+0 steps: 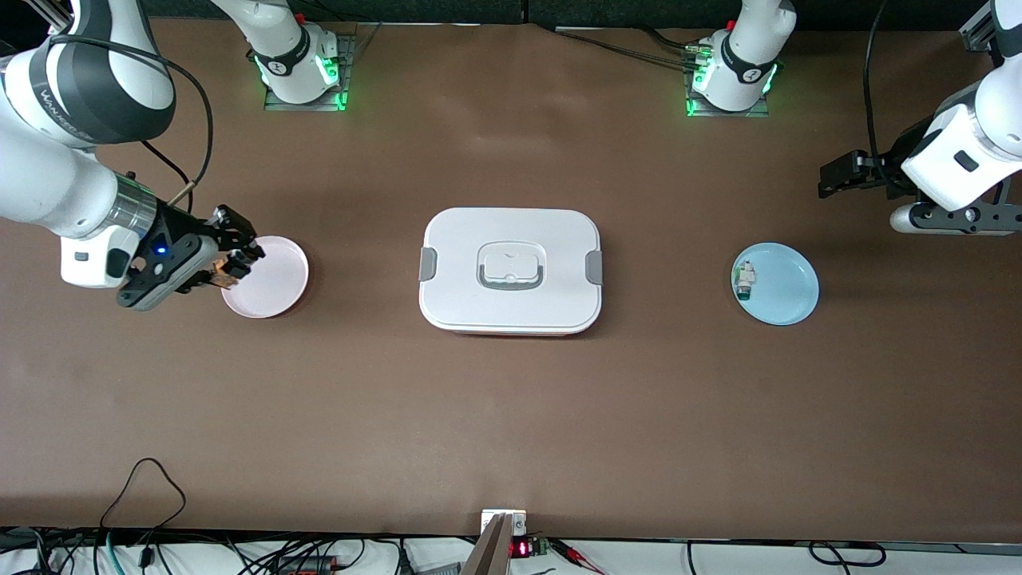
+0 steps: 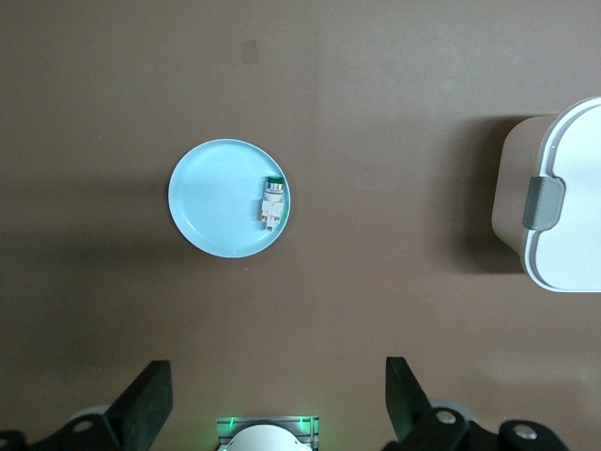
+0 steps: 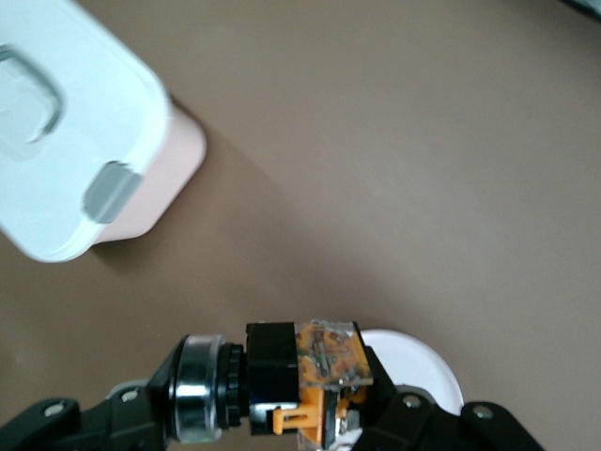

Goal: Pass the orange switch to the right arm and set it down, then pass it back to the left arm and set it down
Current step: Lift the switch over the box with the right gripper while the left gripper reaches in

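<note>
The orange switch (image 1: 226, 276), a stubby part with a black body, a silver ring and an orange end, hangs over the rim of a pink plate (image 1: 275, 281). My right gripper (image 1: 232, 264) is shut on it. In the right wrist view the switch (image 3: 305, 381) lies crosswise between the jaws of the right gripper (image 3: 300, 406), with the pink plate (image 3: 427, 371) just below. The white box (image 1: 511, 270) with grey clips stands mid-table, lid on. My left gripper (image 1: 836, 177) waits open, holding nothing, over the table at the left arm's end, its fingers (image 2: 150, 402) spread wide.
A light blue plate (image 1: 786, 286) lies toward the left arm's end and holds a small white part with a green end (image 1: 744, 281), also seen as the white part (image 2: 271, 200) on the blue plate (image 2: 216, 202). The box (image 2: 563, 197) shows at the edge.
</note>
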Tool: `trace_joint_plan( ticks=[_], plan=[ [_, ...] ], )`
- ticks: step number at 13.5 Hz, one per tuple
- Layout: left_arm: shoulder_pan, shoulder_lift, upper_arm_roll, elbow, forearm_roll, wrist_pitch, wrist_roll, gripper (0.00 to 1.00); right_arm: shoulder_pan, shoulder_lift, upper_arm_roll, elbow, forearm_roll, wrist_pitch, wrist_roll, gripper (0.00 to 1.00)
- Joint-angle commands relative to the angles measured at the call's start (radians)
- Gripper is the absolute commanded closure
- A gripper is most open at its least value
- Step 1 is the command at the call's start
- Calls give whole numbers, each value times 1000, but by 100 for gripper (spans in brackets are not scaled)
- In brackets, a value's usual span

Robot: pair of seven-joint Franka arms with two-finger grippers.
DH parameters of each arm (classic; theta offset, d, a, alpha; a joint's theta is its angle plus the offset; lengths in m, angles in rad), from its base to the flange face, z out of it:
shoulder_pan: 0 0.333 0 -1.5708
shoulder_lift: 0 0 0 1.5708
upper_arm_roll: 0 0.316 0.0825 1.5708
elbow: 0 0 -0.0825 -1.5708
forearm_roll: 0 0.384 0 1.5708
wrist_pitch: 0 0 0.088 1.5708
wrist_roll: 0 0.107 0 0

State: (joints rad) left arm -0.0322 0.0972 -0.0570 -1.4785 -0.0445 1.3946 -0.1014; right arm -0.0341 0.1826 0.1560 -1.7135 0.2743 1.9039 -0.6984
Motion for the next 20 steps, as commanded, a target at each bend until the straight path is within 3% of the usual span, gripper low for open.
trace_joint_plan(
  ticks=[1,4,10,14,20],
  plan=[
    [3,-11,-6,6,6,-14,5,0,-7,17,10,23,130,14,-186,68],
    [3,-11,-6,6,5,-14,5,0,11,31,11,23,297,95,-411,68],
    [3,-11,-6,6,5,-14,2,0,42,89,11,23,747,120,-827,68],
    [3,-11,-6,6,5,-14,2,0,56,109,20,23,847,49,-882,67],
    [2,-11,-6,6,3,-16,-3,0,103,158,27,21,1120,-48,-1029,68]
  ],
)
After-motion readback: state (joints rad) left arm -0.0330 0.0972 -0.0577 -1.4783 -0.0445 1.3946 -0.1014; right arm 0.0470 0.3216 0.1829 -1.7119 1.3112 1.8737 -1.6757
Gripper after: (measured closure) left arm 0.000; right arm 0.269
